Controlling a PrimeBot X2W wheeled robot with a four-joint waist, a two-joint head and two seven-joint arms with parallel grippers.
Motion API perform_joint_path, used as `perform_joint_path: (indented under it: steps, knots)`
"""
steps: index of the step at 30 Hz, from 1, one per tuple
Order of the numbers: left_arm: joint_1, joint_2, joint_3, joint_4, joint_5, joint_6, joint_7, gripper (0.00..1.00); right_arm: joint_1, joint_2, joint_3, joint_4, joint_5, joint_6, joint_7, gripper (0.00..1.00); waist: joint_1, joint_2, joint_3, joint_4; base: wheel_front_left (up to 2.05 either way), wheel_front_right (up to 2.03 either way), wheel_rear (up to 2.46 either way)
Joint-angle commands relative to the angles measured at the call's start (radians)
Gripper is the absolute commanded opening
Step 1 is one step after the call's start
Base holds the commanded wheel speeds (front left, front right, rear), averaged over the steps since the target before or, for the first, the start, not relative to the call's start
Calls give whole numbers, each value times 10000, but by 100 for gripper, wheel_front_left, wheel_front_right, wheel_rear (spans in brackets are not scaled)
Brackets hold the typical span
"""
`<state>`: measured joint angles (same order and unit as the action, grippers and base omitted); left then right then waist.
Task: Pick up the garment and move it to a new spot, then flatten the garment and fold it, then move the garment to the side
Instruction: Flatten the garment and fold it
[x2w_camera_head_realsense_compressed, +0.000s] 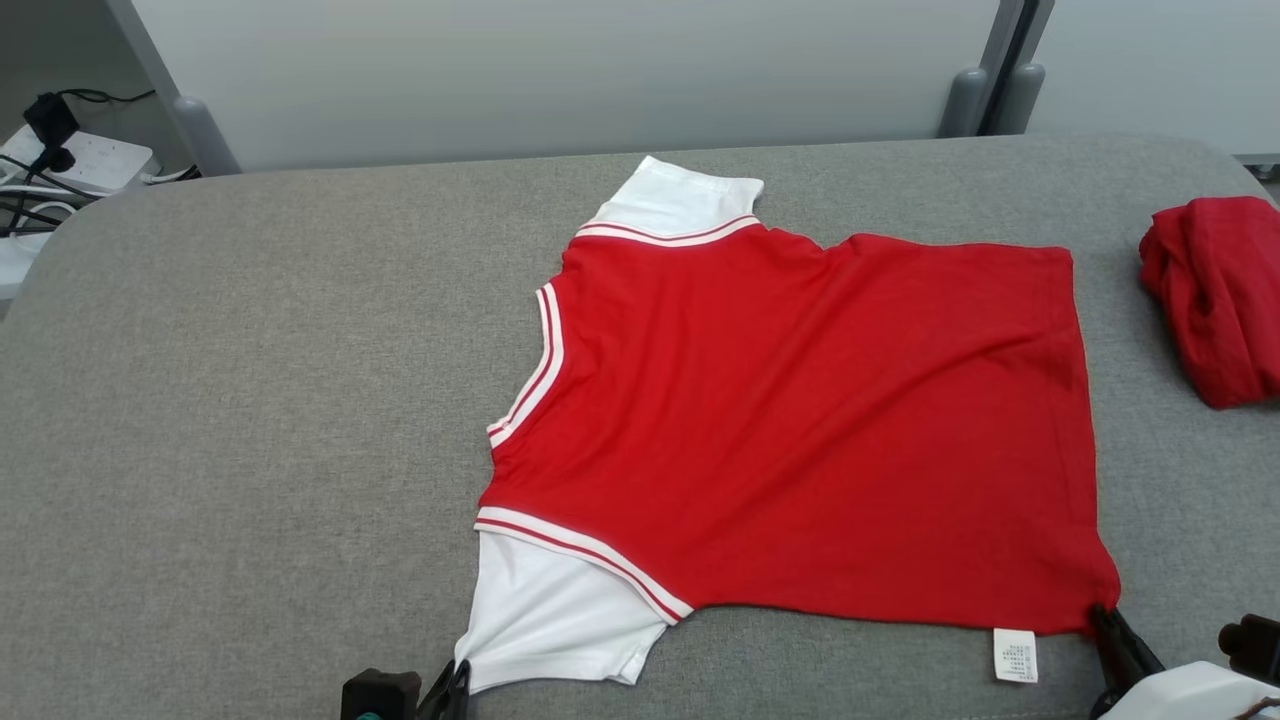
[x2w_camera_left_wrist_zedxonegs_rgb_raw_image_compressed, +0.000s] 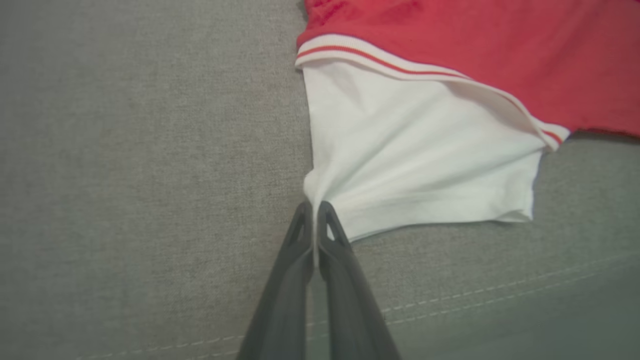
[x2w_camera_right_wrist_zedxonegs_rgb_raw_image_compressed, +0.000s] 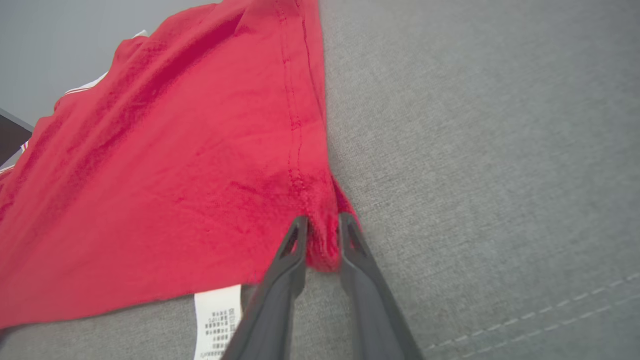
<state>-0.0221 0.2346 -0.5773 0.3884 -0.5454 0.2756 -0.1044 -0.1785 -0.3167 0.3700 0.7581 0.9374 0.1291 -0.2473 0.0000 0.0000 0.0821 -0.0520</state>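
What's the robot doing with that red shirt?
A red and white shirt lies spread out on a gray padded surface. The robot's left end effector pinches the edge of the white sleeve, and its right end effector grips the shirt's red bottom corner. Another red cloth sits bunched up at the far right.

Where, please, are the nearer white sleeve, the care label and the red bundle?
Nearer white sleeve (x2w_camera_left_wrist_zedxonegs_rgb_raw_image_compressed: 420, 165): left wrist view, middle of its cloth.
Care label (x2w_camera_head_realsense_compressed: 1015, 655): head view, centre of the tag.
Red bundle (x2w_camera_head_realsense_compressed: 1215, 295): head view, its middle fold.
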Motion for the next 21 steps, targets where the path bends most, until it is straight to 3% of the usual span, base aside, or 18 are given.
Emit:
perform_joint_path:
  steps: [1,7,13,21]
  knots:
    - [-144,153,306,-258,62,120,-25,0,-182,-210,238,-119,136,16,-143,0,0,0,-2,27,0,0,0]
    - [-65,250,244,-534,10,124,148,0,90,-489,429,-244,262,16,-144,0,0,0,-89,104,0,0,0]
    - [268,567,199,-1368,-88,192,587,0,702,-1015,480,-1113,191,16,-144,0,0,0,-146,5,0,0,0]
    - [1274,1597,-64,-3728,39,577,1786,0,1502,-1982,760,-2127,229,16,-104,0,0,0,-286,-152,0,0,0]
